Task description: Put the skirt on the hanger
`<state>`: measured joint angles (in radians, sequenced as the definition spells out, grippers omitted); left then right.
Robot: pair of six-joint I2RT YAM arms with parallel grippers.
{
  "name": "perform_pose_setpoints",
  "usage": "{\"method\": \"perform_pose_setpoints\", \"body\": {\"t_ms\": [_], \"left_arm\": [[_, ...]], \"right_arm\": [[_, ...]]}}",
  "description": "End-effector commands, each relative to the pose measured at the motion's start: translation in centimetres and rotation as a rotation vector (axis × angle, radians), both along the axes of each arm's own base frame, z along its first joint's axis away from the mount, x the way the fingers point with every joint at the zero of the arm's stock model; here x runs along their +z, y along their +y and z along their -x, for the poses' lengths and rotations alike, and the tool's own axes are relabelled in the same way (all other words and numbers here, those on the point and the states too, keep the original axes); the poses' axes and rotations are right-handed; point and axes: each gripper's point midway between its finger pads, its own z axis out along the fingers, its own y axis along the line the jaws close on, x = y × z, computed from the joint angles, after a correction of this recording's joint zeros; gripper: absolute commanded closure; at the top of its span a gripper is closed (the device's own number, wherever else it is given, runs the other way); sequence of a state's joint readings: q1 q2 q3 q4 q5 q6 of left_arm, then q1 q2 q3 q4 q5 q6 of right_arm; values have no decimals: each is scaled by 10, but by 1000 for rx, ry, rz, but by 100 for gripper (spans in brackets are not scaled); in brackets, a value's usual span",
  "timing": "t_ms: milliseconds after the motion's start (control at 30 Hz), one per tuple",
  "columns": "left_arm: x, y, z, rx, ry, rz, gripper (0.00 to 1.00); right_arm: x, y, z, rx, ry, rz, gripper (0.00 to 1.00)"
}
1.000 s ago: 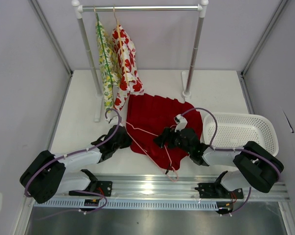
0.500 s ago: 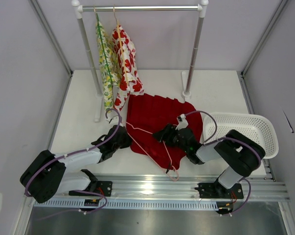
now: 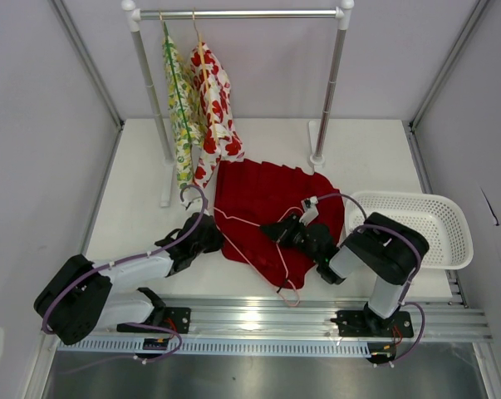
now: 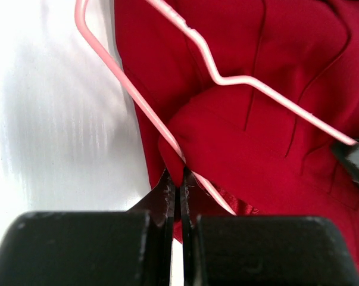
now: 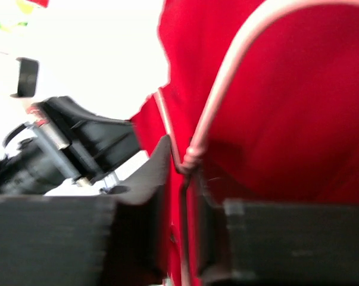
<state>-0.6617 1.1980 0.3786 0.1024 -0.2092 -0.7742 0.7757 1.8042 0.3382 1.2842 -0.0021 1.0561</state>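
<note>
Your left gripper (image 4: 177, 189) pinches the skirt (image 4: 268, 161) edge; your right gripper (image 5: 184, 179) is closing on the hanger (image 5: 224, 77) wire. Next, thread that wire under the fabric just ahead.

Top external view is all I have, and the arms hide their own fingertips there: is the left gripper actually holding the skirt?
Observer: Yes. The left wrist view shows the left gripper shut on a fold at the edge of the skirt.
Operator: Anything else caught in there?
Observer: The hanger crosses right at the tips. I cannot tell whether its wire is pinched too.
Operator: And the right side?
Observer: In its wrist view the right gripper straddles the hanger's wire, jaws narrow. Blur hides whether they grip it.
</note>
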Motion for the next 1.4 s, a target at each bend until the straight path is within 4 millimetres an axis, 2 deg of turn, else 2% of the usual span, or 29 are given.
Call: {"method": "perform_pose_setpoints", "body": {"t_ms": [0, 33, 67, 167, 200, 267, 300, 400, 433, 500, 533, 567, 633, 867, 1000, 1100, 1200, 1300, 1367], "left_arm": [[10, -7, -4, -32, -31, 7, 100], [10, -7, -4, -32, -29, 2, 100], [10, -6, -4, -29, -26, -1, 100], [11, -2, -5, -21, -26, -17, 100], [12, -2, -6, -19, -26, -16, 100], [11, 1, -7, -8, -14, -8, 100], [9, 3, -7, -3, -5, -11, 100], [5, 6, -8, 4, 13, -23, 100], [5, 6, -9, 7, 15, -25, 100], [2, 5, -9, 7, 26, -21, 100], [2, 4, -11, 7, 30, -18, 100], [2, 3, -12, 5, 33, -17, 100], [1, 2, -13, 2, 39, -16, 100], [9, -2, -16, -11, 37, -14, 100], [21, -4, -19, -26, 10, -9, 100], [22, 0, -11, -50, 15, -31, 100], [25, -3, -3, -113, 10, -29, 100], [30, -8, 5, -164, -11, -38, 92], [34, -10, 11, -196, -25, -55, 84]], "right_arm": [[20, -6, -2, -15, -100, 24, 95], [21, -8, -1, -14, -110, 43, 99], [32, -9, 0, -9, -140, 44, 100], [26, -16, 7, 15, -167, 146, 100], [38, -17, 9, 19, -203, 137, 100], [33, -27, 17, 24, -216, 183, 100], [45, -30, 18, 20, -247, 171, 100], [44, -37, 30, 57, -281, 231, 100], [57, -38, 33, 53, -317, 225, 100], [53, -41, 41, 82, -334, 283, 100], [64, -43, 43, 74, -365, 278, 100], [58, -46, 46, 82, -355, 310, 100], [70, -48, 52, 94, -404, 315, 100], [62, -55, 65, 142, -417, 409, 100], [52, -62, 57, 92, -383, 457, 100], [47, -69, 48, 35, -349, 506, 100], [49, -67, 48, 28, -350, 524, 100], [51, -66, 48, 21, -357, 526, 100], [51, -65, 47, 17, -354, 521, 100]]}}
